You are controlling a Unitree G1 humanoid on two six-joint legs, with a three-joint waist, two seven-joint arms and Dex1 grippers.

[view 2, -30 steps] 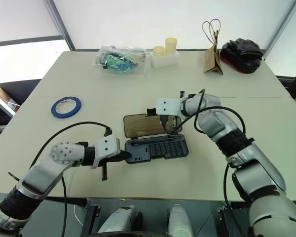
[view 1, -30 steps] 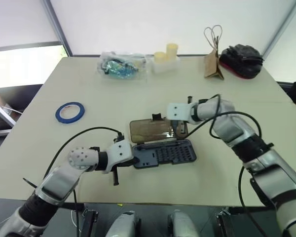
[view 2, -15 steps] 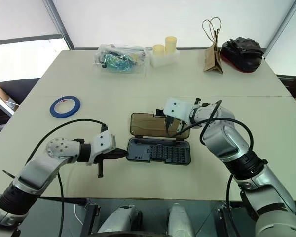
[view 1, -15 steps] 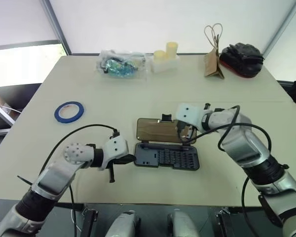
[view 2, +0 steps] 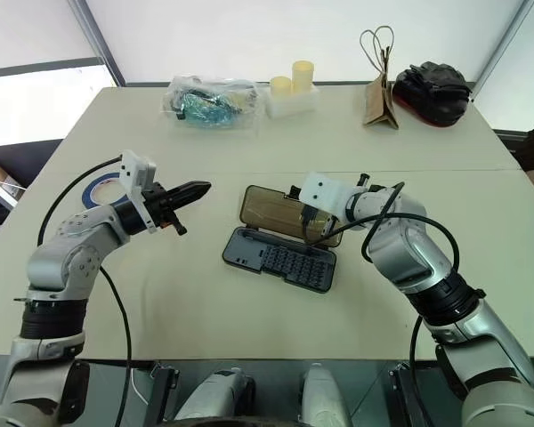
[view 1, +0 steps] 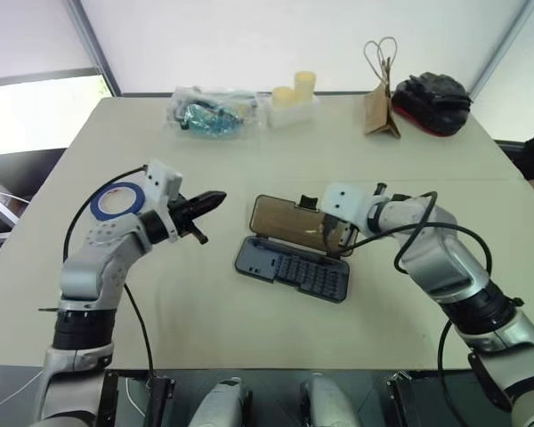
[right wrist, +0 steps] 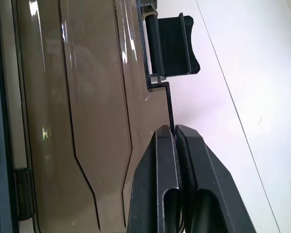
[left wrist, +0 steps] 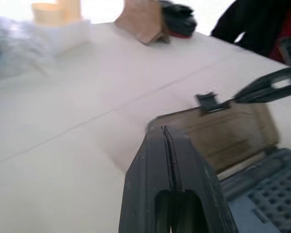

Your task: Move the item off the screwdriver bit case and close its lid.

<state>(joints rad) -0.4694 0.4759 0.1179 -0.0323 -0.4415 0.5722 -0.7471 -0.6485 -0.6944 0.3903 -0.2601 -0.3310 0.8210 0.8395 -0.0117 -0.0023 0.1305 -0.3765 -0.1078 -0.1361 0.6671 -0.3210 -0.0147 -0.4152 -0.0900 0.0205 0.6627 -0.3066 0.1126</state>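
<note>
Lid (view 1: pixel 289 222) is what your next move turns on: it lies flat open on the surface (view 1: pixel 249 329), hinged along the far long edge of the screwdriver bit case (view 1: pixel 294 271), its long axis running roughly from 10 to 4 o'clock in the head view. Your right claw (right wrist: pixel 176 141) is the nearer one, fingers pressed together and empty, its tip sitting right at the lid's far long edge just beside the small black latch (right wrist: pixel 172 46); from that claw the lid spreads toward 8 o'clock and the bit tray lies beyond it, toward you. To shut it, you probably need to get under that far edge and swing it over toward 6 o'clock. Your left claw (view 1: pixel 205 202) is also shut on nothing, raised above the surface and pointing toward 3 o'clock, with the case at about 4 o'clock from it and clearly apart. The blue tape ring (view 1: pixel 116 201) lies on the surface well off the case, at 9 o'clock from the left claw, partly behind that arm.
</note>
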